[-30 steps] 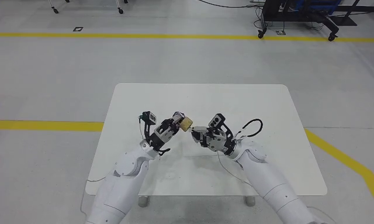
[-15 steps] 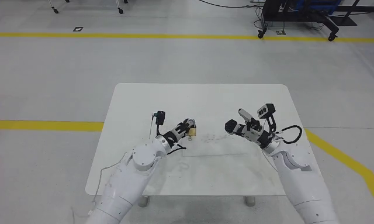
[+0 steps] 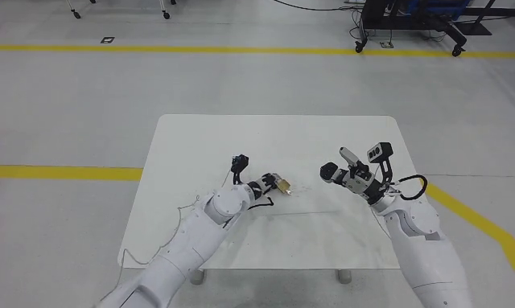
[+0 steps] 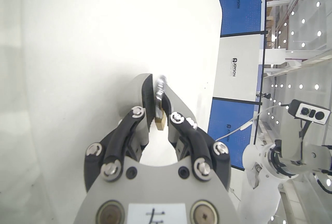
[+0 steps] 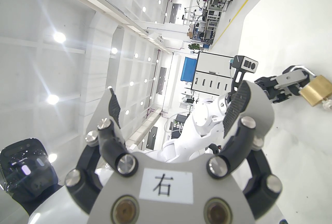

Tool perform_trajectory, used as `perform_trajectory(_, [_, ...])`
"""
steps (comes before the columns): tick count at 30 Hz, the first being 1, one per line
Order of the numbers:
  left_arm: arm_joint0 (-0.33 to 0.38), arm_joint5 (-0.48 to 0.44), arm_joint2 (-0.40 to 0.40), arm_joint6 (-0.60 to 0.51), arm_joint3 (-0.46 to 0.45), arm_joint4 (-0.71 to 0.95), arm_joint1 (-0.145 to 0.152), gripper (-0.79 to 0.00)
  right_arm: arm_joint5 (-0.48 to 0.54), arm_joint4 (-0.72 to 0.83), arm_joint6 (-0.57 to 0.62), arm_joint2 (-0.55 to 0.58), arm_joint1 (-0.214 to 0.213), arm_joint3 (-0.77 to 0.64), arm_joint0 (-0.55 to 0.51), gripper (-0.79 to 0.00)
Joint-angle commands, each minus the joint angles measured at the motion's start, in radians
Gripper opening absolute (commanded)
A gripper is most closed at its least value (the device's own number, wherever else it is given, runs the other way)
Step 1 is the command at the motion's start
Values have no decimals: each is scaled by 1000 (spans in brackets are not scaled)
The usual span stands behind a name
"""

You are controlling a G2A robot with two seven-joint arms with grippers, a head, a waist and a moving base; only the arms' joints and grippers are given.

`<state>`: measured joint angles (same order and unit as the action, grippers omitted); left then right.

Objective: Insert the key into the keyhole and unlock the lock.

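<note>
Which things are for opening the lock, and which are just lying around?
For the job: lock, key stuck in it, left pincer holding the lock, right pincer, open.
Just around: table, cart, yellow lines.

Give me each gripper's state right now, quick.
Left gripper: shut on the brass padlock, gripping its shackle.
Right gripper: open, holding nothing.

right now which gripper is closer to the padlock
Left. The left gripper is shut on the shackle of the padlock. The right gripper is open and empty, off to one side of it with a clear gap between them.
</note>
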<state>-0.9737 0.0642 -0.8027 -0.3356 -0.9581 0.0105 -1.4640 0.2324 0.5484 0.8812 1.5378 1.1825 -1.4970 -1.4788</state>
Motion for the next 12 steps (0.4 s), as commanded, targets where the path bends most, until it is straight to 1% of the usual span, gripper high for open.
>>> perform_trajectory(1, [-5, -12, -19, 3, -7, 21, 1, 0, 0, 0, 0, 0, 0, 0, 0, 0])
perform_trajectory(4, [-26, -39, -57, 20, -51, 17, 13, 0, 0, 0, 0, 0, 0, 0, 0, 0])
perform_trajectory(6, [-54, -73, -86, 52, -111, -24, 27, 0, 0, -6, -15, -6, 1, -7, -1, 0])
perform_trajectory(9, [-115, -114, -131, 135, -259, -195, 58, 0, 20, 10, -41, -1, 2, -43, 8, 0])
perform_trajectory(12, [-207, -116, -182, 204, -462, -451, 96, 0, 72, 31, -52, 46, -2, -95, 8, 0])
